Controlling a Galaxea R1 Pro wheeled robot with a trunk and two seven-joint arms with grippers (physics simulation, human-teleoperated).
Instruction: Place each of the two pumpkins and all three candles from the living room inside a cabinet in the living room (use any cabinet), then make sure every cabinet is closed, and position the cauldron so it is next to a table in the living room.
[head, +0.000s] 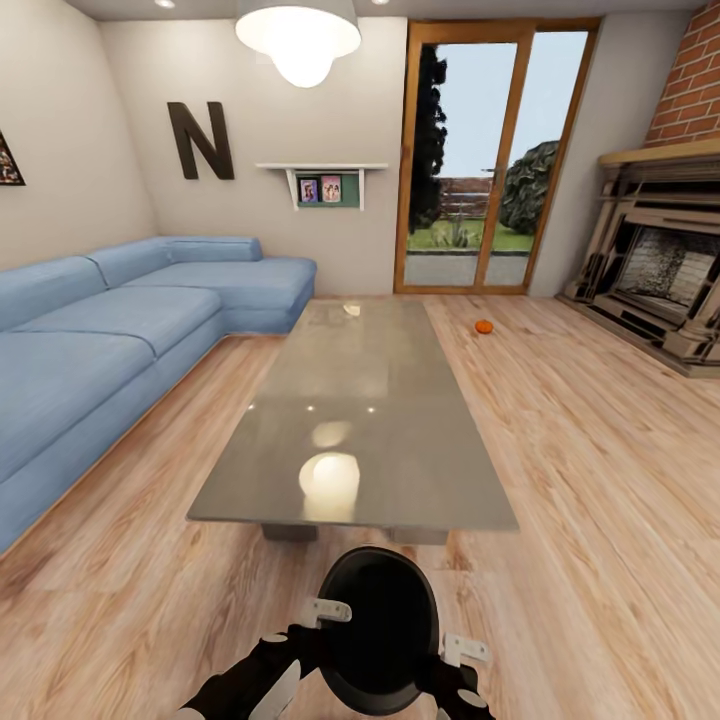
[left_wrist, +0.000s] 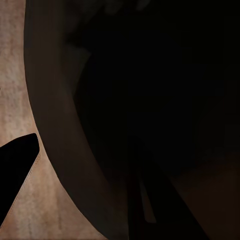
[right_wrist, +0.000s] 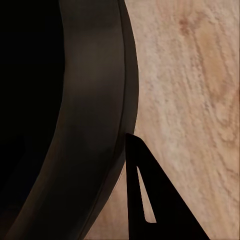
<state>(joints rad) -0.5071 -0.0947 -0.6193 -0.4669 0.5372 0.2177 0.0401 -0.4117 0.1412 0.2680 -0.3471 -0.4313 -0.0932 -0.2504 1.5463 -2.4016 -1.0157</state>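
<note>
Sofa (head: 110, 320), blue fabric, fills left of frame; plank floor (head: 600, 450) pale wood grain. Table (head: 360, 410), long glossy grey slab on blocky legs, sits centre, reflecting the lamp. Cauldron (head: 378, 628), matt black, round, wide-mouthed, is at bottom centre just short of the table's near end, carried between both arms. Left gripper (head: 328, 610) and right gripper (head: 466, 650) each sit at its rim, probably clamped on it; wrist views too dark to confirm. One pumpkin (head: 484, 327), small, orange, lies on the floor upper right of centre. Judgement: cauldron placement nearly done; pumpkins, candles, cabinet work remain.
</note>
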